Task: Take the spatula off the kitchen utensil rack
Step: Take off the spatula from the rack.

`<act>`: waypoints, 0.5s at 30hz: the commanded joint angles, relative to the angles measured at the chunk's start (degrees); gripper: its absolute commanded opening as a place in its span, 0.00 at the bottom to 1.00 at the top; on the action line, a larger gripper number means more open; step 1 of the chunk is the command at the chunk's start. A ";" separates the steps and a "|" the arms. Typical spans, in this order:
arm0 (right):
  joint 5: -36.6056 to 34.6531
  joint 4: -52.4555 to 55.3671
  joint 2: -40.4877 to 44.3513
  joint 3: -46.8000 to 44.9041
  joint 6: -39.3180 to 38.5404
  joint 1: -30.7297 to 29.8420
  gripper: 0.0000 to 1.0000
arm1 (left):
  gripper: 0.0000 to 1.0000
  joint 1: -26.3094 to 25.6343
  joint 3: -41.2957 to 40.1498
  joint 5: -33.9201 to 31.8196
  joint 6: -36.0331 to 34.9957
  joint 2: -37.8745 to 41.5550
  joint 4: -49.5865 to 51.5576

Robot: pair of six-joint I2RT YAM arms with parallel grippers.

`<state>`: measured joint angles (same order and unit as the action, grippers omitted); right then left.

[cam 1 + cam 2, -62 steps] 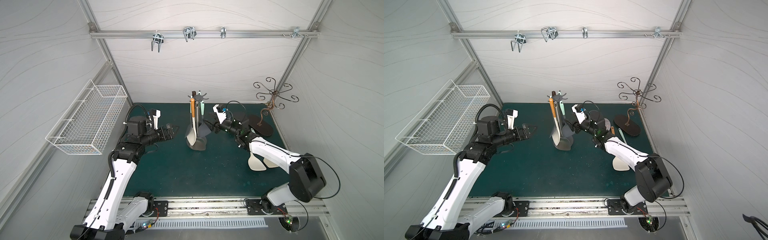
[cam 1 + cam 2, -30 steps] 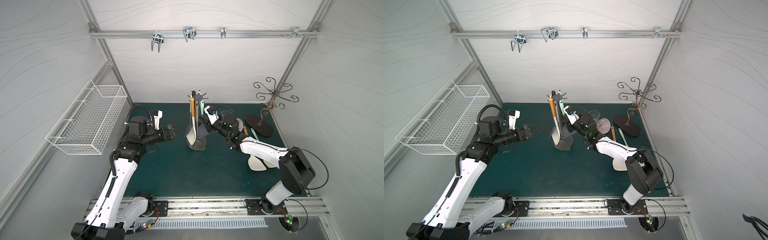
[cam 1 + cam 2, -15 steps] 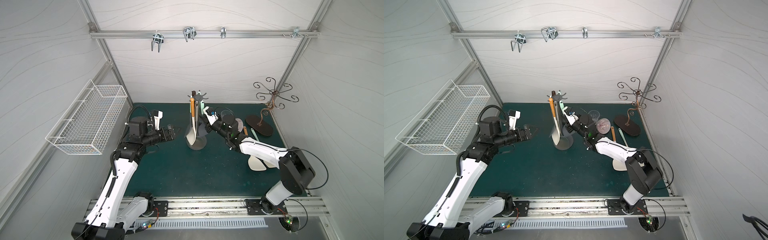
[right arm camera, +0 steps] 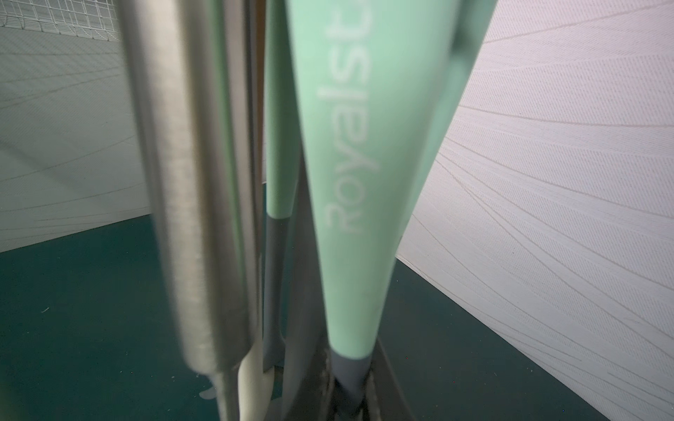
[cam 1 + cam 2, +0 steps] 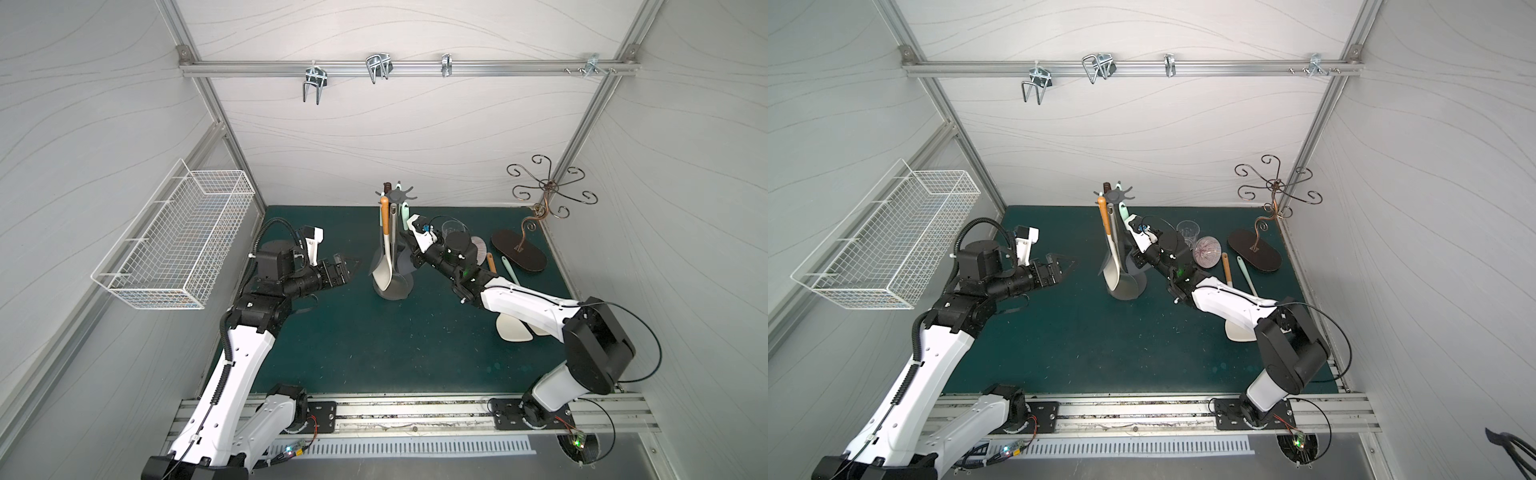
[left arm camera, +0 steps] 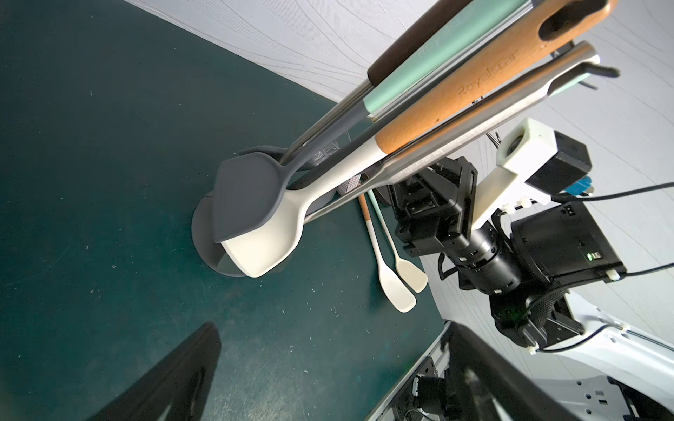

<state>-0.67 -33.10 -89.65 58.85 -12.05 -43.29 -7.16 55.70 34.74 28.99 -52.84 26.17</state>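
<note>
Left gripper [image 5: 347, 268] hovers spread wide over bare green bench [image 5: 353, 353], apart from the kitchen utensil rack [image 5: 394, 195]. That rack stands mid-bench near the back wall, dark grey, its star crown hung with utensils. Right gripper [image 5: 407, 243] is pressed together, seemingly pinching the mint-handled spatula [image 4: 364, 182], marked "Royalstar" and hanging on the rack; a few loose utensils [image 5: 510, 272] lie at the bench's right side.
</note>
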 commanded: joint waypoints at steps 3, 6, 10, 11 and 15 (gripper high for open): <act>0.78 2.91 4.85 -0.14 -0.82 -0.82 0.00 | 1.00 0.30 -0.68 0.88 2.21 1.01 -4.49; 2.03 5.62 6.46 0.29 -0.96 -0.82 0.00 | 1.00 0.22 -0.90 1.17 2.64 1.24 -4.88; 3.51 9.39 8.35 1.31 -0.65 -0.83 0.00 | 1.00 -0.09 -1.14 1.15 3.00 1.70 -4.97; 3.70 10.36 8.88 1.43 -0.52 -0.86 0.00 | 1.00 -0.38 -1.18 0.97 3.00 1.86 -4.91; 4.19 12.40 11.07 1.71 0.14 -0.83 0.00 | 1.00 -2.42 -0.91 -0.40 2.57 1.95 -4.57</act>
<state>1.26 -19.92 -82.50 58.83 -11.99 -43.33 -8.27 54.46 34.59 31.59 -51.68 24.47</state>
